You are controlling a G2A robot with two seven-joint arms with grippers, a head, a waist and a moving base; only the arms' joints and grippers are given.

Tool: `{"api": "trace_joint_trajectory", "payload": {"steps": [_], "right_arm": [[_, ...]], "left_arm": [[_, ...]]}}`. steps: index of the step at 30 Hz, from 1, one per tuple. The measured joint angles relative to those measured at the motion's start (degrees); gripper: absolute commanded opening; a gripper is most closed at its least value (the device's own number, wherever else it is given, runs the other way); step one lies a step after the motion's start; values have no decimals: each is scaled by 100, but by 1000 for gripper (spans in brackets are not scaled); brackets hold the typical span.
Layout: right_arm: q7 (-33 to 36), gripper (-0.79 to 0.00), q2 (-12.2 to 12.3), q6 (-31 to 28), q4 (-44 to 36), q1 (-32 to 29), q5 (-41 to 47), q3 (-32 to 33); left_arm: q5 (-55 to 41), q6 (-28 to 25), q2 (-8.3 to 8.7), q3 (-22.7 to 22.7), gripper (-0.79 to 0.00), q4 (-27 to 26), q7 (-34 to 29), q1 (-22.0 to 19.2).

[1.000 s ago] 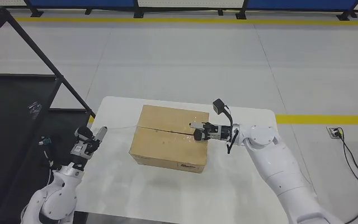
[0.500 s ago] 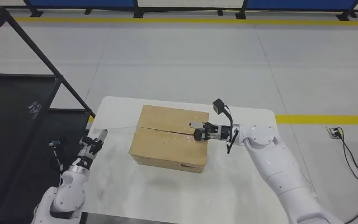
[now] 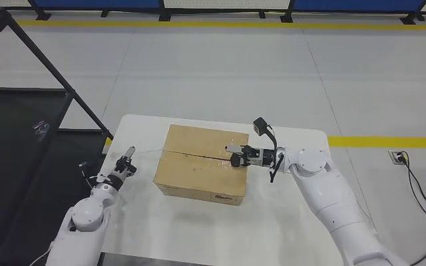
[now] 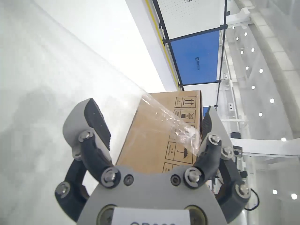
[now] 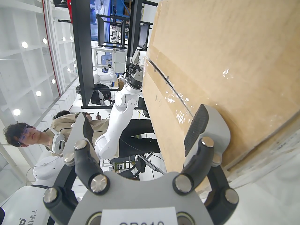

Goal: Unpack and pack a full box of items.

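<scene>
A closed brown cardboard box (image 3: pixel 200 166) sits in the middle of the white table (image 3: pixel 286 219); its top seam runs across the lid. My right gripper (image 3: pixel 230 154) hovers open over the box's right top edge, one finger lying against the lid (image 5: pixel 199 127) near the seam. My left gripper (image 3: pixel 126 159) is off the box's left side, open (image 4: pixel 152 122). A strip of clear tape (image 4: pixel 173 122) stretches from the seam at the box's left edge out past my left gripper. The box (image 5: pixel 211 59) also faces the right wrist camera.
A black metal frame (image 3: pixel 60 86) stands off the table's left side, close to my left arm. Bare tabletop lies in front of the box and to its right. The floor beyond carries a yellow line (image 3: pixel 379 141).
My left arm has swung in toward the box's left side, its gripper now nearer the box and pointing at it. The right arm and the box have stayed put.
</scene>
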Motion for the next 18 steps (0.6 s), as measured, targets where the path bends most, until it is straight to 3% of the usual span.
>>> {"api": "trace_joint_trajectory", "payload": {"steps": [12, 18], "right_arm": [[0, 0, 0, 0, 0, 0, 0, 0], [0, 0, 0, 0, 0, 0, 0, 0]], "left_arm": [[-538, 191, -151, 474, 0, 1433, -468, -1059], [-1006, -102, -245, 551, 0, 1932, -454, -1367]]}}
